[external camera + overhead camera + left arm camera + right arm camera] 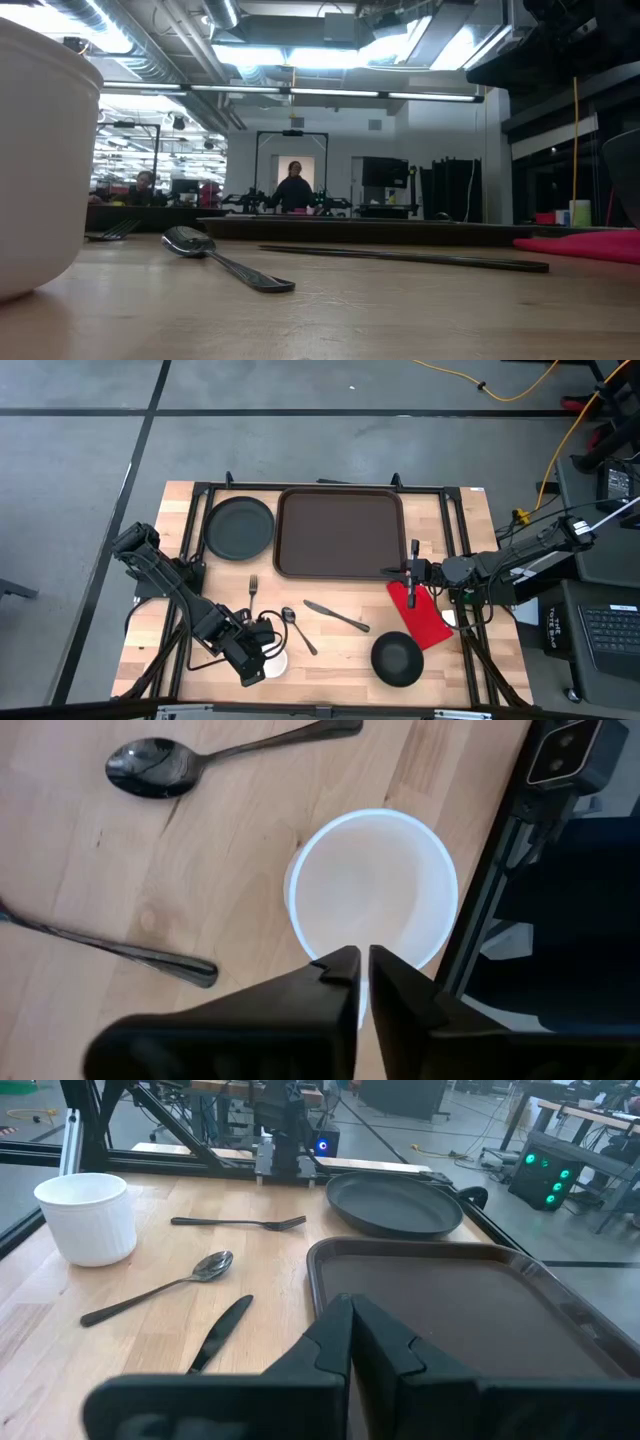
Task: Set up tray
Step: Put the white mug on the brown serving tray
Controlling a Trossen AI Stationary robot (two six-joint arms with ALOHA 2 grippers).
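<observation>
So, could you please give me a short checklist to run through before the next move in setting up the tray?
1. Large dark brown rectangular plastic tray bare inside: ok.
2. Right tool shut well above the tray's rim: ok; grip on the rim: none.
3. Left tool poised over the white round cup, fingers nearly together: ok.
4. Cup upright on the wood table: ok.
5. Round black plate, fork, spoon, knife, black bowl on tray: not ok, all off it.

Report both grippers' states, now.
Left gripper: nearly shut above the white cup, holding nothing.
Right gripper: shut, empty, well above the tray rim.
</observation>
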